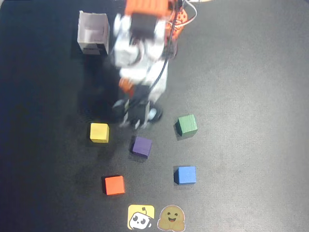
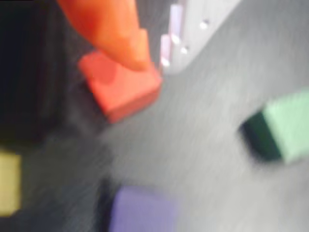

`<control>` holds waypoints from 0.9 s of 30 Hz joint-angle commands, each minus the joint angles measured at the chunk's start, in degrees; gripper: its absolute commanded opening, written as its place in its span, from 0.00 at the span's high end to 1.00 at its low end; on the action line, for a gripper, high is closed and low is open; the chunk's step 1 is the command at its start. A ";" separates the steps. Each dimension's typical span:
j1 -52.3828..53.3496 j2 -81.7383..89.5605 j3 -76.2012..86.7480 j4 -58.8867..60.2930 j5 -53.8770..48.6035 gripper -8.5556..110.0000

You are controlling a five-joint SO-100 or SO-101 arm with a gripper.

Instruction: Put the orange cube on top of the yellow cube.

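Well apart from gripper [image 1: 136,116] in overhead view: orange cube [image 1: 114,185], lower and slightly left. Nearer, leftward: yellow cube [image 1: 99,132]. Impossible to tell whether jaws parted or closed.

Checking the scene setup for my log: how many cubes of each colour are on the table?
orange cube: 1
yellow cube: 1
red cube: 1, seen only in the wrist view
purple cube: 1
green cube: 1
blue cube: 1
Total: 6
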State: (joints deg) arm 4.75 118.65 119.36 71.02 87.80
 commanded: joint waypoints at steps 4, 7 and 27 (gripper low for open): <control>2.99 -15.47 -18.02 1.32 0.44 0.92; 3.87 -22.41 -25.31 3.08 0.09 0.92; 5.98 -45.44 -47.99 3.87 2.99 0.90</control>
State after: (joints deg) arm 10.11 73.39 75.59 74.44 89.74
